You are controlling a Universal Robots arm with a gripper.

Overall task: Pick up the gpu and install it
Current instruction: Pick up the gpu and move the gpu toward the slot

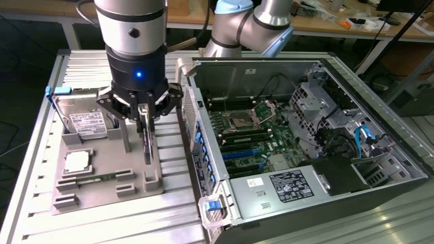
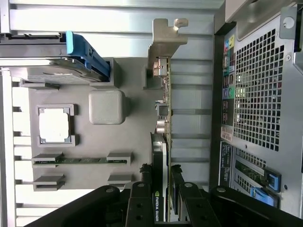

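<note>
Above grey tray (image 1: 101, 198): one gpu (image 2: 163, 111), one gripper (image 2: 161, 172) tight around it.

gpu (image 1: 148, 152) upper edge behind the gripper (image 1: 144, 124)

This is looking like a robotics lab: an arm (image 1: 132, 35) is working over a slatted metal table (image 1: 101, 223), an opened PC case (image 1: 237, 76) is lying beside a tray (image 1: 101, 190) holding a drive (image 2: 162, 47) and other parts, and cluttered workbenches (image 1: 326, 24) are standing behind.

Claw (image 1: 144, 126) tight on upright gpu (image 1: 147, 148)
</note>
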